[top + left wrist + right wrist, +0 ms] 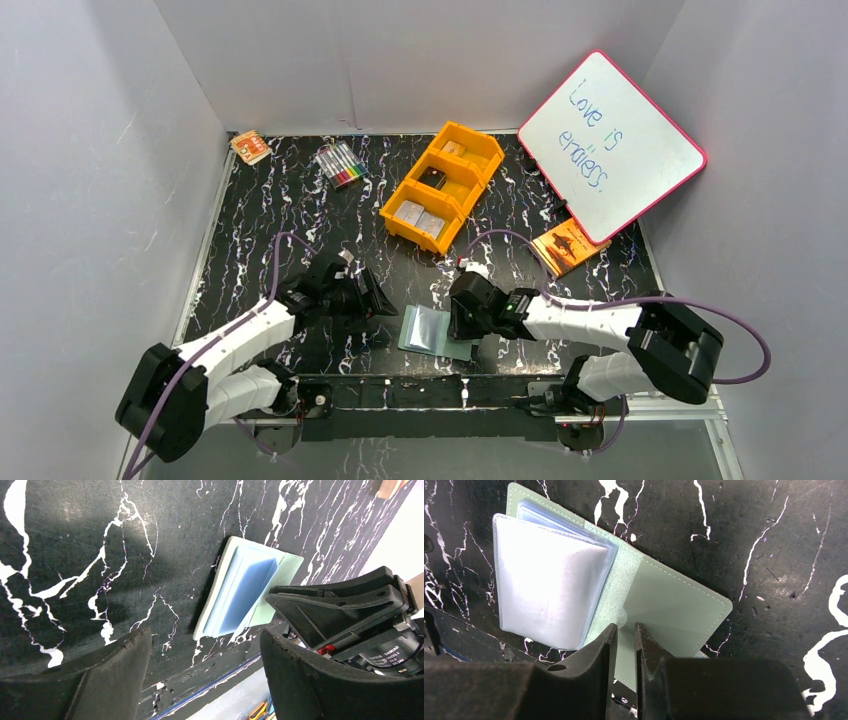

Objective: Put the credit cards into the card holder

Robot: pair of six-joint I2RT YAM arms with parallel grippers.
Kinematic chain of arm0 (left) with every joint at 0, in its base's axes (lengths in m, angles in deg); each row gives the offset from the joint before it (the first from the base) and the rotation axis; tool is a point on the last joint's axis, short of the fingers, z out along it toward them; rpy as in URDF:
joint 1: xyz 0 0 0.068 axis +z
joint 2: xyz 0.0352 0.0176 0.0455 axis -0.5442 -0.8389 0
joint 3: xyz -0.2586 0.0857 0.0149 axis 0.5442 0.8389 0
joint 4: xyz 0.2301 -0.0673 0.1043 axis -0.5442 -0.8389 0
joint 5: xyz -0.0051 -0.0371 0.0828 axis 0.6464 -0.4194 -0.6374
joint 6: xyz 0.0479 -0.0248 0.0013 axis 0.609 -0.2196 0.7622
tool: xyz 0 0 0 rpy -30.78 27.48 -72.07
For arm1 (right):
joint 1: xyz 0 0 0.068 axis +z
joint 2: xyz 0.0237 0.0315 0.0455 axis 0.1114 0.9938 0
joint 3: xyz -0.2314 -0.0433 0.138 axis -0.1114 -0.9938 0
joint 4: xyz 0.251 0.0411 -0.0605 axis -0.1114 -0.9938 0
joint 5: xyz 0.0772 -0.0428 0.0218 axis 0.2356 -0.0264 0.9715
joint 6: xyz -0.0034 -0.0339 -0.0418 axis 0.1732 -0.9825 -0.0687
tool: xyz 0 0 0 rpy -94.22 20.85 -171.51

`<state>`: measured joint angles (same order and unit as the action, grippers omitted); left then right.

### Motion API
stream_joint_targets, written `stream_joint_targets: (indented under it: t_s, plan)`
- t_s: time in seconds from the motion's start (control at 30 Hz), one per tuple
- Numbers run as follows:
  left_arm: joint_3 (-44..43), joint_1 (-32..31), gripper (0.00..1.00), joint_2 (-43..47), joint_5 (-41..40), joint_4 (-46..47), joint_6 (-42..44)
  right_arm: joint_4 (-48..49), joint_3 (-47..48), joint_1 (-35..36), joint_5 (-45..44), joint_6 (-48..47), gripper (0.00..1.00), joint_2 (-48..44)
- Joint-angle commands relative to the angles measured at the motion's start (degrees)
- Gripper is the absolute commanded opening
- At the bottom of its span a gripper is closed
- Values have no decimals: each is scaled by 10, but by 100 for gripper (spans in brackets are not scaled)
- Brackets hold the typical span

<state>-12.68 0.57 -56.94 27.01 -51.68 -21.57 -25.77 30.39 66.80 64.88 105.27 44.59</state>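
The card holder [432, 330] lay open on the black table [250, 250], close to the front edge and between the two arms. Its green cover was flat on the table. Its clear pockets stood up a little, like pages in a book.

The right gripper [458, 318] was down at the right side of the card holder. In the right wrist view its two fingers [596, 650] were almost together, with only a thin gap, right over the green cover. Maybe they pinched the edge of the cover, but I could not tell for sure.

The left gripper [370, 300] was just left of the card holder and not touching it. Its fingers [100, 680] were spread wide apart and had nothing in them.

The credit cards [411, 212] were well away from the card holder. They lay in the near part of the orange tray [413, 238], farther back on the table.
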Motion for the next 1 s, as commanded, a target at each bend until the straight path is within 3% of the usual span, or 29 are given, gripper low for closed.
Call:
stream_joint_targets:
  t_s: [0.0, 0.43, 0.97]
  plan:
    - [4, -4, 75, -33, 33, 33, 12, 26, -37, -11, 2, 6, 27, -7]
    - [-52, -39, 52, -134, 61, 91, 23, 92, -82, -47, 36, -18, 23, -10]
    - [-89, -91, 50, -201, 69, 136, 22, 108, -83, -65, 60, -28, 23, -6]
